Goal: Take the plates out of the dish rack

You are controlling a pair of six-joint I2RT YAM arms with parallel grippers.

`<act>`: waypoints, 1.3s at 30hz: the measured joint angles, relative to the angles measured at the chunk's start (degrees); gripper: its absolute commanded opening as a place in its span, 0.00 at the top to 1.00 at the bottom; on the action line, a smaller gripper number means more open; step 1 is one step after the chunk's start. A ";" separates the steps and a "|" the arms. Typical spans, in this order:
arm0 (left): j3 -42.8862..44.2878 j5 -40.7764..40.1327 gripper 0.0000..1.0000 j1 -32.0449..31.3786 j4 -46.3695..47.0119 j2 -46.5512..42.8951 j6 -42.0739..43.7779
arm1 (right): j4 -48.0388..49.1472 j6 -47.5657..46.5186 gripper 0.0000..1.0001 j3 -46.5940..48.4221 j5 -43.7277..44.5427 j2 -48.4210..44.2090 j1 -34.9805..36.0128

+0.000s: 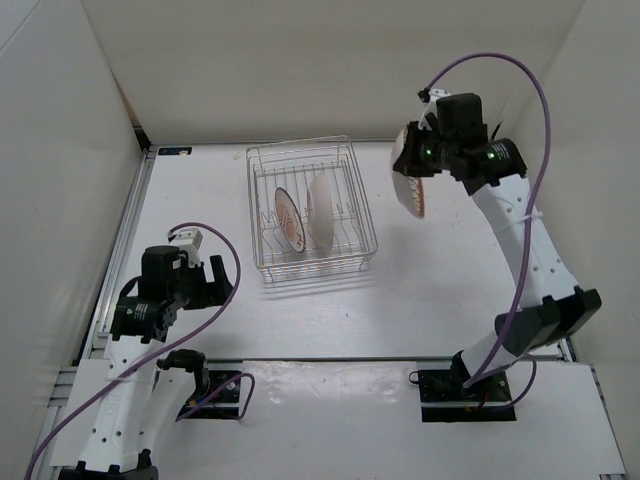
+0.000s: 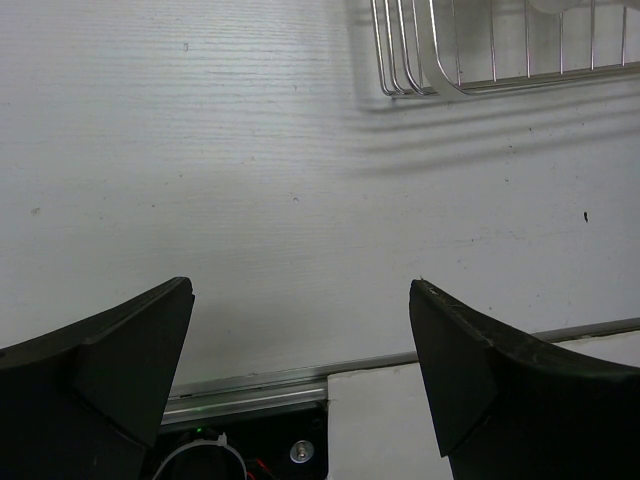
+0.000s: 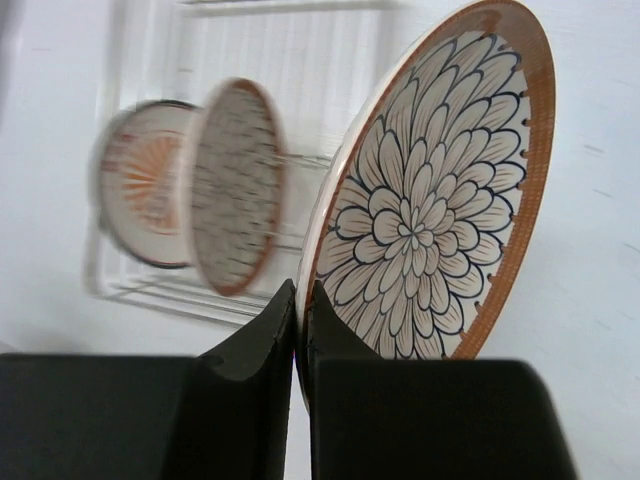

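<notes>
The silver wire dish rack (image 1: 262, 205) stands at the table's back centre and holds two plates upright: one with an orange face (image 1: 288, 218) and one showing its white underside (image 1: 322, 213). My right gripper (image 1: 409, 163) is shut on the rim of a petal-patterned plate (image 1: 412, 193) and holds it in the air to the right of the rack. In the right wrist view that plate (image 3: 432, 210) stands on edge between my fingers (image 3: 272, 330), with the rack's two plates blurred behind, one with a lattice face (image 3: 232, 185). My left gripper (image 2: 300, 290) is open and empty, low at the near left.
The rack's near corner (image 2: 420, 80) shows at the top of the left wrist view. White walls enclose the table on three sides. A metal rail (image 2: 260, 385) runs along the table's near edge by the arm bases.
</notes>
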 measured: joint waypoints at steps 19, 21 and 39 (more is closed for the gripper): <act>0.00 0.00 0.00 0.00 0.00 0.96 0.00 | -5.33 -1.86 1.00 -32.28 31.65 0.63 -0.31; 0.00 0.00 0.00 0.00 -0.02 1.20 0.00 | -4.59 -1.62 1.00 -32.26 33.05 2.21 -0.22; -0.02 0.00 0.00 0.00 -0.04 1.73 0.00 | -1.16 0.57 0.60 -32.26 30.64 11.17 0.33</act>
